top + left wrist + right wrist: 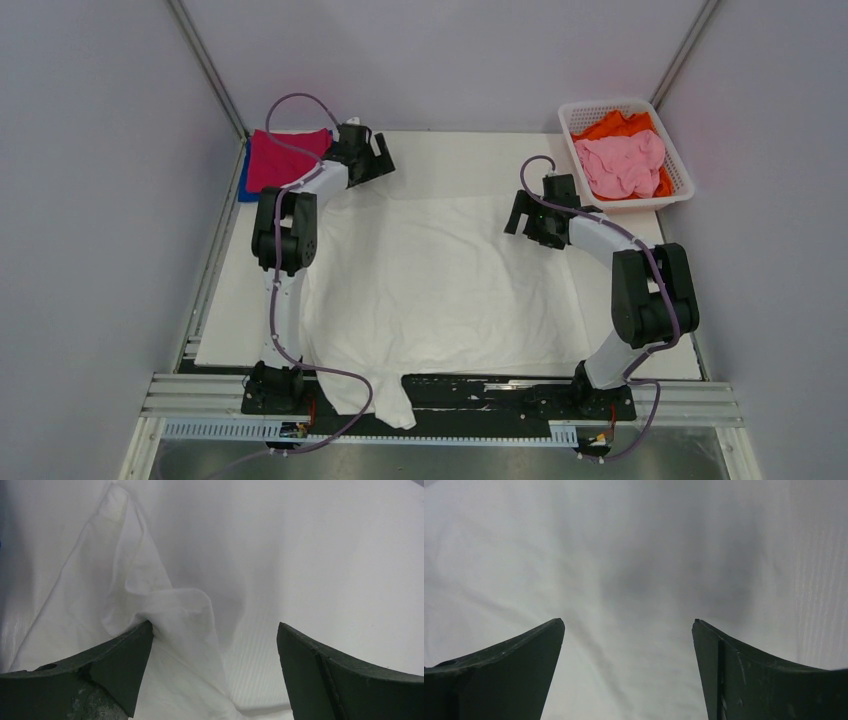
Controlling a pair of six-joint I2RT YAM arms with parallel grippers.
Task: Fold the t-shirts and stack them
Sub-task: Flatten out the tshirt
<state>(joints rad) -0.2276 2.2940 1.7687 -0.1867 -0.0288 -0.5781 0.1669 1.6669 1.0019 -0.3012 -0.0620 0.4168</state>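
As both arms arch over the white t-shirt (440, 290), left claw (215, 630) and right claw (628, 625) gape.

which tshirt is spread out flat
The large white t-shirt, the only one spread open. The magenta one and blue one lie stacked at the far left corner; the pink one and orange one are bunched in the basket.

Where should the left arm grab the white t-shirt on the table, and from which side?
Likely the raised fold at the far-left corner of the white t-shirt, from above: it stands up between the open left gripper's fingers; nearby cloth lies flat.
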